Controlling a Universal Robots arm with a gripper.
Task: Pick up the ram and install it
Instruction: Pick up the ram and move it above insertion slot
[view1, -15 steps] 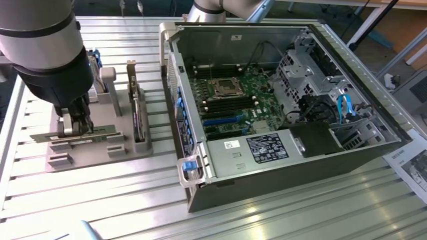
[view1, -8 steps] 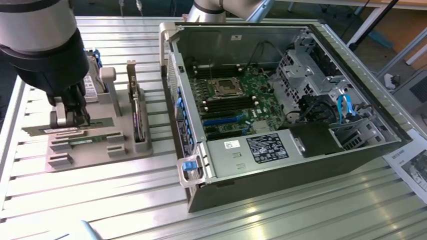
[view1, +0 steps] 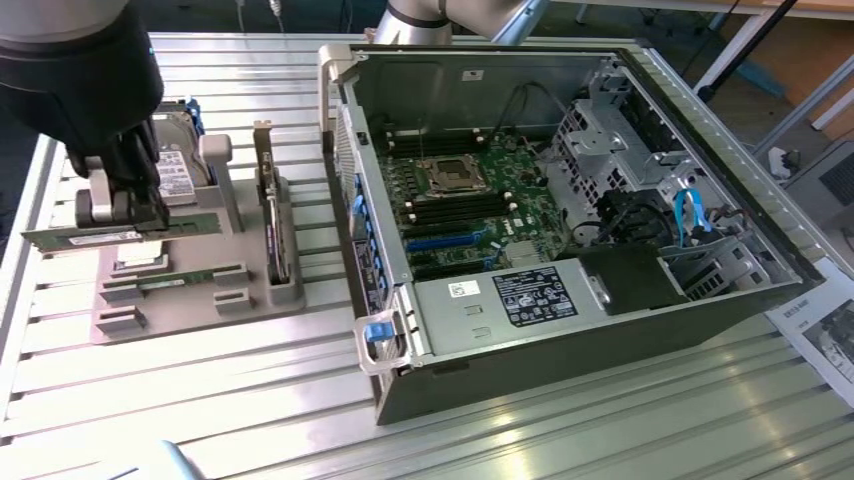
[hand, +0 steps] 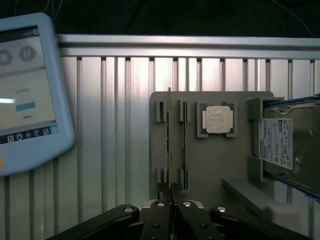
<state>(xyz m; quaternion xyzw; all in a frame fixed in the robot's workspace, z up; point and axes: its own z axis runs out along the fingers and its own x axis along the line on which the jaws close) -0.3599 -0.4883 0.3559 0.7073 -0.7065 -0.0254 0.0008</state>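
Two thin green memory sticks are on show here, and one of them, the ram (view1: 60, 240) (hand: 169, 135), is in the gripper (view1: 123, 222) (hand: 172, 196). The black fingers are drawn almost together, pinching the board by its flat faces near the middle of its length. It is held level and on edge, with both ends sticking out past the fingers. It appears to be lifted just above the one grey holder block (view1: 200, 300) (hand: 215, 165), over the outermost pair of slots.

The second stick (hand: 183, 145) stands on edge in the neighbouring pair of slots, just beside the held one and parallel to it. One square silver processor chip (hand: 218, 120) lies flat in its recess beyond that. One hard drive (view1: 180, 165) (hand: 285, 145) with a white label leans in the block's far bay. One expansion card (view1: 276, 245) stands upright along the edge of the block toward the exterior view's right.

One blue-rimmed touchscreen pendant (hand: 25, 100) rests on the ribbed aluminium table (view1: 200, 400), well apart from the block.

Farther off, toward the exterior view's right, one computer case (view1: 561, 370) lies on its side with the panel off. Its motherboard (view1: 494, 200) faces up, well apart from the gripper and the ram. Two blue cables (view1: 687, 215) loop near the drive cage inside it.
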